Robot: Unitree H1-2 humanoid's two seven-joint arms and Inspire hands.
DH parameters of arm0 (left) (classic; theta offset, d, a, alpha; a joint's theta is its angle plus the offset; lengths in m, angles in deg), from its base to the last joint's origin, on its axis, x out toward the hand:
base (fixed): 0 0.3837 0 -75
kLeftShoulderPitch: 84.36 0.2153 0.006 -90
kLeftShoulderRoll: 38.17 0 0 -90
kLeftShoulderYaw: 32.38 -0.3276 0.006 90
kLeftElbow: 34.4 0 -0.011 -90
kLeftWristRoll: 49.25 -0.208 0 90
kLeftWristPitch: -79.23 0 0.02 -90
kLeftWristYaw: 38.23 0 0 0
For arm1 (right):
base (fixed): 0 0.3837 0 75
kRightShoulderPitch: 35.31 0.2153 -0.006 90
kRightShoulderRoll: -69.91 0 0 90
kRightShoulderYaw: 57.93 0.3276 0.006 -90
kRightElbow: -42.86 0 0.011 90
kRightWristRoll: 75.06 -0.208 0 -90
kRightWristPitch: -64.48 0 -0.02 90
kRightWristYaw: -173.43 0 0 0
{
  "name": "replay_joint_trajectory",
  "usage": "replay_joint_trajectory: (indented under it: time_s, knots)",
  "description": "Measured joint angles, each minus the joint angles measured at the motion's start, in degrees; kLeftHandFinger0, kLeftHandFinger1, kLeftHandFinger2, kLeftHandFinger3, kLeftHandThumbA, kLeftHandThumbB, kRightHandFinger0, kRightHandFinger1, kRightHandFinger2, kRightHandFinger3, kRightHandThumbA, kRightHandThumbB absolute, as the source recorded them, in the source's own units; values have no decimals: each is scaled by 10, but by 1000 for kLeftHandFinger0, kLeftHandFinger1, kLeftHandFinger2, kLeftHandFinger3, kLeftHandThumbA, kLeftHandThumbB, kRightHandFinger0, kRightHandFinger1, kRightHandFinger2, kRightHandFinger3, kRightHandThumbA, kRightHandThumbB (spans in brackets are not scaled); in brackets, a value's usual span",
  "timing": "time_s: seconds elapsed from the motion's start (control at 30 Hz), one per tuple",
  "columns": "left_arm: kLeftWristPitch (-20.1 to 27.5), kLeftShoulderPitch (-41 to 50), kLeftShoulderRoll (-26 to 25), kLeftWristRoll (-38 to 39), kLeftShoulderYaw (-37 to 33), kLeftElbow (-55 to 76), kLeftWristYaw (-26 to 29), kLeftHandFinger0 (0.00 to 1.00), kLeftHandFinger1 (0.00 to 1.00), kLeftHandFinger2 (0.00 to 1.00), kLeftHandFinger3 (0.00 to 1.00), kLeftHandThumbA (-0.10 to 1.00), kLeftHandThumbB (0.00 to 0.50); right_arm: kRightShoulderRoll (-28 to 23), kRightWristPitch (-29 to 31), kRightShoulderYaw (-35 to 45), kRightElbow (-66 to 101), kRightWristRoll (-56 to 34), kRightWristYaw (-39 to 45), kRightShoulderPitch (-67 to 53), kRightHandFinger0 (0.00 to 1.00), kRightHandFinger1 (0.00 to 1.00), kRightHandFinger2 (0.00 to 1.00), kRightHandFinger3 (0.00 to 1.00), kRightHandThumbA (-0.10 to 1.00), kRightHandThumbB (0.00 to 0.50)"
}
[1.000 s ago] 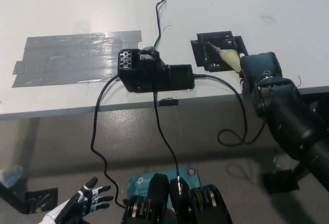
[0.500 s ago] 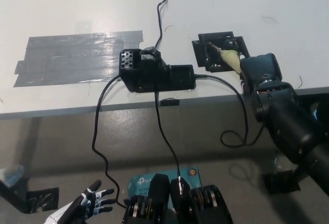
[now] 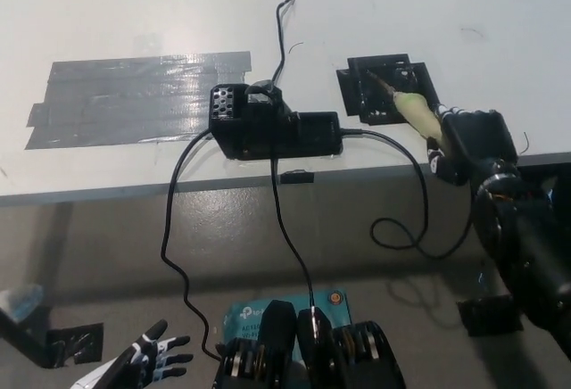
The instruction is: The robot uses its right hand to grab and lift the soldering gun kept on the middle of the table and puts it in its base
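Right hand [image 3: 471, 144] sits at the near edge of the bench [image 3: 446, 14], fingers closed around the rear of the soldering gun [image 3: 412, 106]. The gun's tip lies on the black base [image 3: 385, 88] just ahead of the hand. Left hand [image 3: 147, 360] hangs low, fingers spread, holding nothing.

The light is even, cool and fairly bright over the white flat-topped desk [image 3: 428, 14], which reads pale grey-white with no blown-out patch. The wide patch of grey duct tape [image 3: 134, 99] left of the black boxy soldering station [image 3: 268, 126] carries a soft sheen. Below the desk edge the floor is dimmer. Shadows are faint and diffuse. The black robot hand [image 3: 473, 144] right of the station is slightly soft; dark parts lose detail.
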State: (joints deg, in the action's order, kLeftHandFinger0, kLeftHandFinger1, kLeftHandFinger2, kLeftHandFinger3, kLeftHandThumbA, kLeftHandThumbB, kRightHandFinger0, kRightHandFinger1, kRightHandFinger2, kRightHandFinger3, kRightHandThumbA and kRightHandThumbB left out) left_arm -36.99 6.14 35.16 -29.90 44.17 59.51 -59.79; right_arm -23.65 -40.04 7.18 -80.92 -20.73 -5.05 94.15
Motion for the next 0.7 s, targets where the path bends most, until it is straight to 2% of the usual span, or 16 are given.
replay_joint_trajectory:
  time_s: [0.1,0.23,0.27,0.3,0.33,0.37,0.4,0.43,0.5,0.53,0.57,0.6,0.63,0.67,0.7]
  knots:
    - [0,5,0,0,3,0,-1,1000,1000,1000,1000,1000,434,-7,21,10,15,-18,-6,-12,0,336,648,80,-100,0]
    - [0,6,0,-1,6,0,-5,1000,1000,1000,1000,1000,444,-21,52,16,22,-39,-13,-21,0,296,611,120,-100,0]
    - [0,8,0,-1,7,0,-5,1000,1000,1000,1000,1000,428,-24,57,16,24,-42,-15,-23,0,296,613,303,-100,0]
    - [0,9,-1,-1,8,0,-5,1000,1000,1000,1000,1000,415,-27,62,16,26,-45,-15,-24,0,278,586,322,-100,0]
    - [0,10,-1,-2,9,0,-5,1000,1000,1000,1000,1000,405,-29,66,17,28,-48,-16,-25,0,285,602,476,-100,7]
    - [0,12,-1,-4,9,1,-5,1000,1000,1000,1000,1000,405,-30,70,17,28,-51,-17,-26,7,283,556,667,-100,0]
    - [0,14,-1,-5,10,2,-6,1000,1000,1000,1000,1000,406,-32,73,17,28,-53,-17,-26,0,211,446,675,-100,0]
    - [0,15,-1,-6,10,2,-6,1000,1000,1000,1000,1000,419,-33,75,17,28,-55,-18,-27,0,169,387,666,-100,12]
    - [0,17,-1,-9,10,2,-7,1000,1000,1000,1000,1000,418,-36,78,18,31,-60,-17,-28,0,127,330,706,-100,0]
    - [0,17,-1,-10,10,2,-7,1000,1000,1000,1000,1000,417,-37,80,17,33,-62,-17,-29,0,81,281,614,-100,0]
    - [0,17,-1,-11,10,2,-7,1000,1000,1000,1000,1000,411,-38,81,18,34,-63,-17,-30,0,94,299,637,-100,1]
    - [0,17,-1,-11,10,2,-7,1000,1000,1000,1000,1000,404,-40,82,18,36,-64,-17,-31,0,70,275,563,-100,5]
    - [0,17,-1,-12,10,2,-7,1000,1000,1000,1000,1000,398,-41,84,18,37,-65,-17,-31,0,49,263,421,-100,25]
    - [0,18,-1,-12,11,2,-7,1000,1000,1000,1000,1000,402,-43,85,17,38,-66,-18,-32,0,76,334,379,-100,4]
    - [0,18,-1,-12,11,2,-7,1000,1000,1000,1000,1000,388,-44,87,17,40,-66,-18,-33,0,75,361,226,-100,13]
